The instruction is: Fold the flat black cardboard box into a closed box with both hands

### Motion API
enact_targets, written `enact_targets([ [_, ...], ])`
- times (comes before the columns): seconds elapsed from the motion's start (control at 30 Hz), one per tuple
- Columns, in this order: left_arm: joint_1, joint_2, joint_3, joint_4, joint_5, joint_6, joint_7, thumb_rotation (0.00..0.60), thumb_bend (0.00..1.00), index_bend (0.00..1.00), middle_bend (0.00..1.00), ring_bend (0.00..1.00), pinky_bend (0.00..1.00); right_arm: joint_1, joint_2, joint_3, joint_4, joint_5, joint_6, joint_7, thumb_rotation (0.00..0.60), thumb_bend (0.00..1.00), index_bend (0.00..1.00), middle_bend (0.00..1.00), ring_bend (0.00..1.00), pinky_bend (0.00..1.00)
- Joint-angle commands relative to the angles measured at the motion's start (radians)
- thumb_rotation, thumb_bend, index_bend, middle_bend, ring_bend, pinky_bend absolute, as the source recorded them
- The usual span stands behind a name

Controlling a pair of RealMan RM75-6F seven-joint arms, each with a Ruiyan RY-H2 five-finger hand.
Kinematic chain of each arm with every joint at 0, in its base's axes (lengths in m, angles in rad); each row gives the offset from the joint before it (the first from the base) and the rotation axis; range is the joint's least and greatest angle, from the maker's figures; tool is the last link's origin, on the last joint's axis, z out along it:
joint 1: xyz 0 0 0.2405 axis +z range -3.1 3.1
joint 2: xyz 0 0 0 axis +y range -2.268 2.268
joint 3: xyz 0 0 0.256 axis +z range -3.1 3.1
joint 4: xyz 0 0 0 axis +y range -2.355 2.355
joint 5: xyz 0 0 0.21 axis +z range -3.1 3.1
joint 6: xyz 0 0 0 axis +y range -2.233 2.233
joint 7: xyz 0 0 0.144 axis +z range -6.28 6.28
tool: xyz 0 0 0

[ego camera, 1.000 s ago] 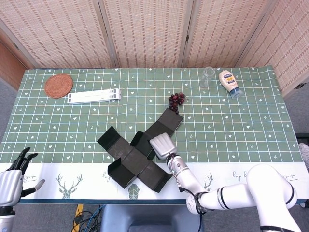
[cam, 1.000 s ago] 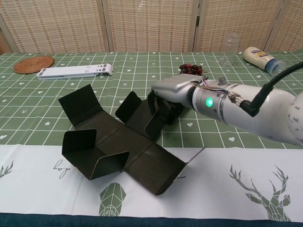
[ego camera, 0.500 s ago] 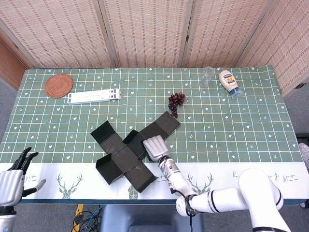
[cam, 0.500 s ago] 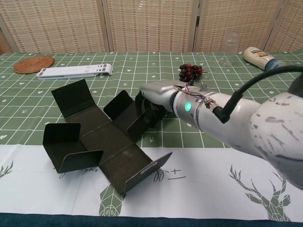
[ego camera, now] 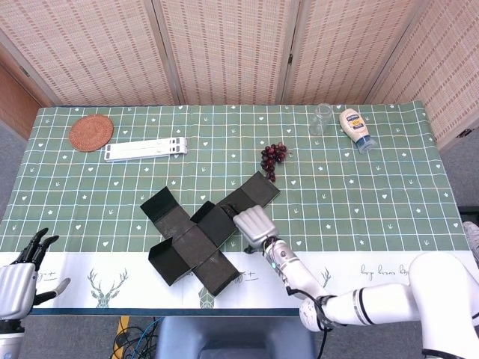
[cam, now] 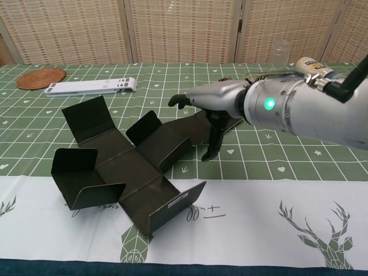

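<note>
The black cardboard box is seen unfolded at lower centre of the surface, flaps raised. The right hand is held above its right flap, fingers released. The left hand, lower left, is spread empty.

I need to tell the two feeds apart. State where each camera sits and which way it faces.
Head view: high above the table's near edge, looking steeply down at the box; shows the left hand at the lower left, the right hand and arm.
Chest view: low at the near edge, looking across the table toward the screens; shows only the right hand and forearm.
Shared: box, right hand, grapes, coaster.
</note>
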Motion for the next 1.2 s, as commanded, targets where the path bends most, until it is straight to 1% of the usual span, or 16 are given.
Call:
enact_targets([
  [0.03, 0.001, 0.002, -0.001, -0.003, -0.002, 0.001, -0.001, 0.600, 0.14, 0.17, 0.10, 0.23, 0.52, 0.046, 0.039, -0.002, 0.058, 0.038, -0.078, -0.024, 0.600, 0.10, 0.00, 0.05, 0.74, 1.00],
  [0.23, 0.005, 0.004, 0.001, -0.006, -0.006, 0.000, 0.003, 0.600, 0.14, 0.16, 0.10, 0.23, 0.52, 0.124, 0.034, -0.026, 0.176, 0.118, -0.186, -0.058, 0.600, 0.10, 0.00, 0.05, 0.73, 1.00],
  [0.43, 0.009, 0.009, 0.004, -0.014, -0.014, -0.002, 0.008, 0.600, 0.14, 0.16, 0.10, 0.23, 0.52, 0.189, -0.009, -0.072, 0.298, 0.129, -0.281, -0.075, 0.600, 0.09, 0.00, 0.05, 0.73, 1.00],
  [0.83, 0.017, 0.017, 0.004, -0.027, -0.031, -0.005, 0.005, 0.600, 0.14, 0.16, 0.10, 0.23, 0.52, 0.265, -0.097, -0.129, 0.467, 0.083, -0.394, -0.028, 0.600, 0.10, 0.00, 0.05, 0.72, 1.00],
  [1.2, 0.027, 0.020, 0.004, -0.025, -0.044, -0.001, 0.001, 0.600, 0.14, 0.16, 0.10, 0.23, 0.52, 0.314, -0.141, -0.162, 0.583, 0.067, -0.469, 0.039, 0.600, 0.10, 0.00, 0.05, 0.72, 1.00],
])
